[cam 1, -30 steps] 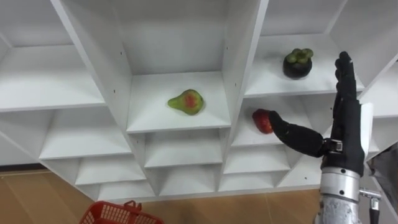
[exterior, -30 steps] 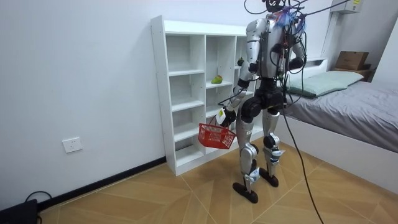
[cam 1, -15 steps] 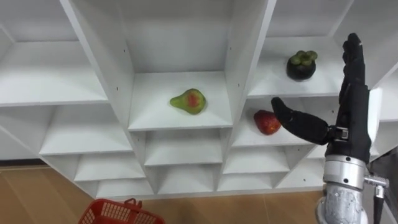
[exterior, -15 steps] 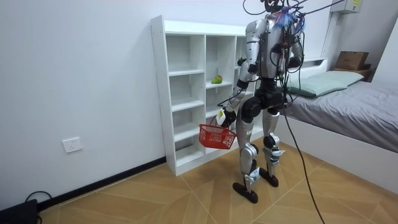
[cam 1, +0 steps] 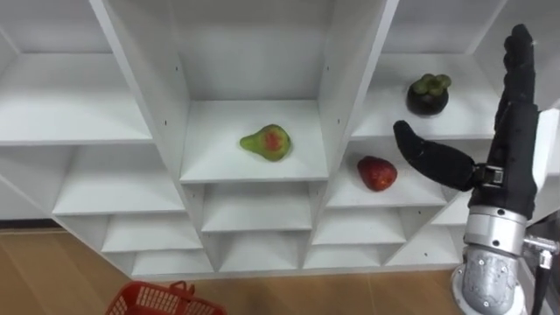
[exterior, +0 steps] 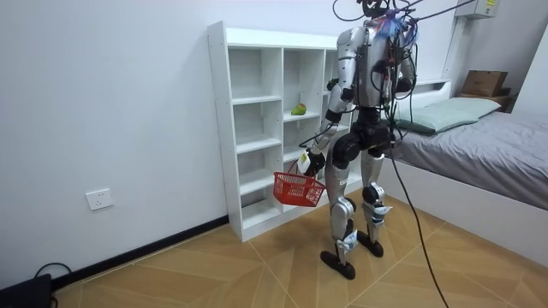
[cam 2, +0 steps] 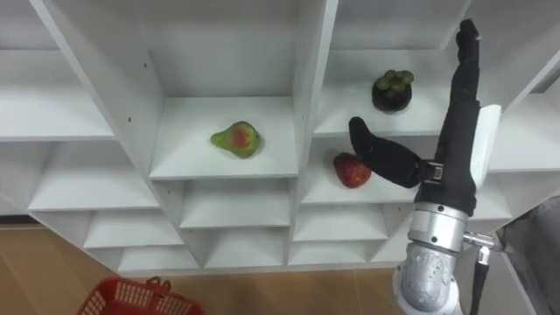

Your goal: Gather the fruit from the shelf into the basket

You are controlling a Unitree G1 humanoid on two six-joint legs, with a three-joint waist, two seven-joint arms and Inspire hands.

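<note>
**White closet (cam 1: 343,79) shelves, three fruits sitting in them**

Closest in, the red basket (cam 1: 162,300) peeks up at the bottom edge over the wood floor (cam 1: 52,271). In the room view it hangs at the left hand (exterior: 306,160), but I can't tell how it's gripped. Next, the right hand (cam 1: 511,153) is raised in front of the shelves, wide open: fingers straight up, thumb stuck out to the left, holding nothing. The thumb ends near the red fruit (cam 1: 376,172) but isn't touching it. One shelf up sits the dark mangosteen (cam 1: 428,94), green cap on top. The middle column has the pear (cam 1: 266,142) lying on its side, long axis left-right, narrow end pointing left.
</note>
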